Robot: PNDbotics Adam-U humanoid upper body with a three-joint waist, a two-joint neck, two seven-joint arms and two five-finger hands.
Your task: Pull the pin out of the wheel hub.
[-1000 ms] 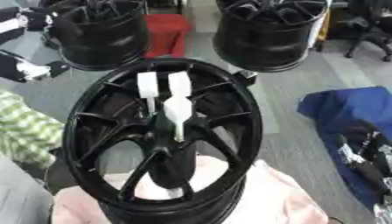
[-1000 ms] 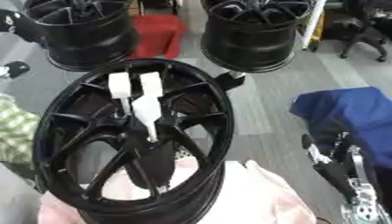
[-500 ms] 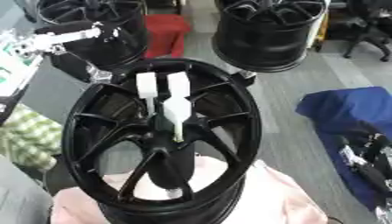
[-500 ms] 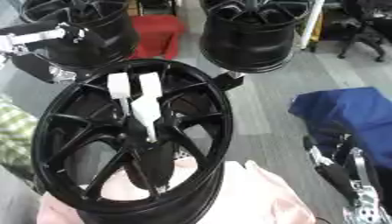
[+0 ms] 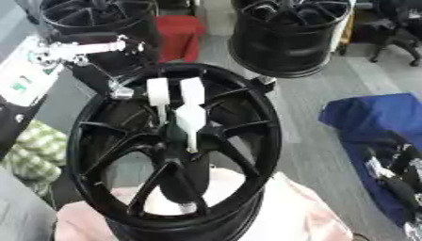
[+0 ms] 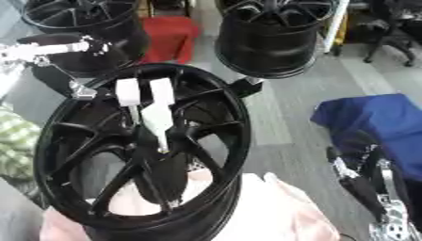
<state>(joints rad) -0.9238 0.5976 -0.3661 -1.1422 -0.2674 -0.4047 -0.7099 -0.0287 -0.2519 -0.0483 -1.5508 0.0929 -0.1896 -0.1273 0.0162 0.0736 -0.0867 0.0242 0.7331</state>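
A black spoked wheel hub (image 5: 257, 101) stands tilted in the middle on a pink cloth (image 5: 301, 214). Three white pins stick out around the hub's centre, and nothing holds them. My left arm (image 5: 78, 48), white and silver, comes in from the upper left. Its hand (image 5: 121, 92) is at the rim's upper left edge, dark against the wheel, a short way left of the pins. My right hand (image 6: 361, 181) rests low at the right over a blue cloth, fingers relaxed and holding nothing.
Two more black wheels (image 5: 288, 40) (image 5: 91, 19) stand behind, with a red box (image 5: 177, 30) between them. A blue cloth (image 5: 371, 117) lies on the grey floor to the right, and a green checked cloth (image 5: 33, 150) to the left.
My left arm has swung in from the far left edge to the wheel's upper left rim. The pins have stayed in the hub and my right hand has stayed put.
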